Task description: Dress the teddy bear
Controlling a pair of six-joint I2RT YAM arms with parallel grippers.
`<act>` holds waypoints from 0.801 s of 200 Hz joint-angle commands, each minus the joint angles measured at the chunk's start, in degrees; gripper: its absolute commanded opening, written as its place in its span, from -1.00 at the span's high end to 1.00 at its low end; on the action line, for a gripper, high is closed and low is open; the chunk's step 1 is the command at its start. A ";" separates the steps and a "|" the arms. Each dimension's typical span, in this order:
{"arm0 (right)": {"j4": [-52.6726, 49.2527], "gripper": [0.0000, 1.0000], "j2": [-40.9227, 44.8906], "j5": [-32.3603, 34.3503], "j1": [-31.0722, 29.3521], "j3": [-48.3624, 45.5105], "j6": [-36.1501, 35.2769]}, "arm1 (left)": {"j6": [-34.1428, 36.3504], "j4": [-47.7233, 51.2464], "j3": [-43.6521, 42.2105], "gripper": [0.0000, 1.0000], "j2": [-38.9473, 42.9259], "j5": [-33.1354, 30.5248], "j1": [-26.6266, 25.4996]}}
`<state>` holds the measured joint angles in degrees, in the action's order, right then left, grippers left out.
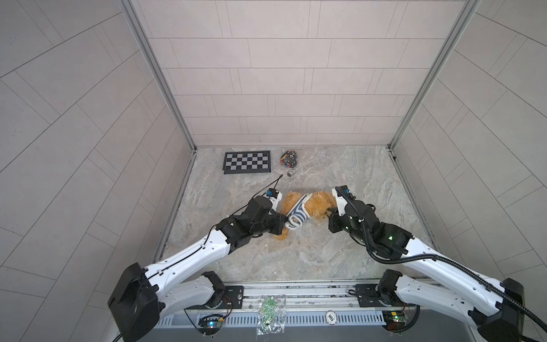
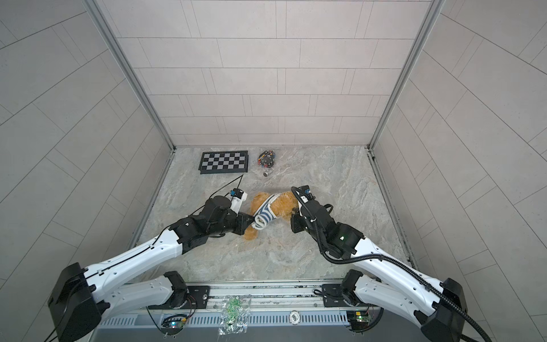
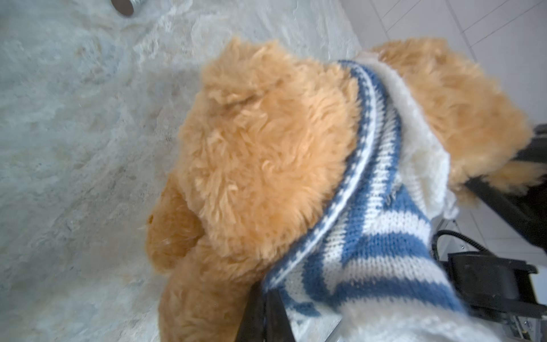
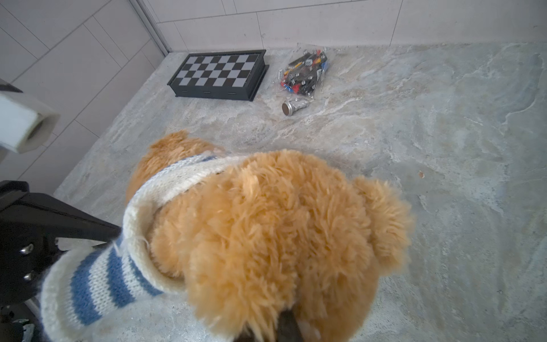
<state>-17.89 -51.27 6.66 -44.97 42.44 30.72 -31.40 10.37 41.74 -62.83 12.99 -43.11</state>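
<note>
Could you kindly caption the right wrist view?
Right gripper shut on the teddy bear, with the striped shirt partway on.

Back wall [image 1: 281, 74]: large pale grey-beige rectangular tiles in staggered rows with thin dark joints.
Side walls: the left wall [image 1: 74, 133] and the right wall [image 1: 488, 133] have the same tiling.
Corner posts: a metal profile [image 1: 159, 77] at the left corner and another [image 1: 432, 74] at the right.
Tabletop [image 1: 340, 177]: grey-beige, marble-veined, matte.
Far edge: a folded chessboard box [image 1: 247, 162], beside it a clear bag of colourful small parts [image 1: 289, 158], and a small metal cylinder [image 1: 290, 174] lying just in front of the bag.
Near edge: a metal rail [image 1: 296, 291], with a clear bag of green bits [image 1: 270, 314] on it.
Light: even and diffuse.
</note>
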 commanded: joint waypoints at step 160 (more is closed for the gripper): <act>-0.75 1.00 -6.24 -11.90 2.52 10.89 9.70 | 2.57 -0.26 1.78 0.09 8.61 5.45 9.01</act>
<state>-22.96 -58.52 -3.79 -42.57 51.96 38.26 -29.52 8.91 44.42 -55.24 16.16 -34.24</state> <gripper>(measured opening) 0.073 0.449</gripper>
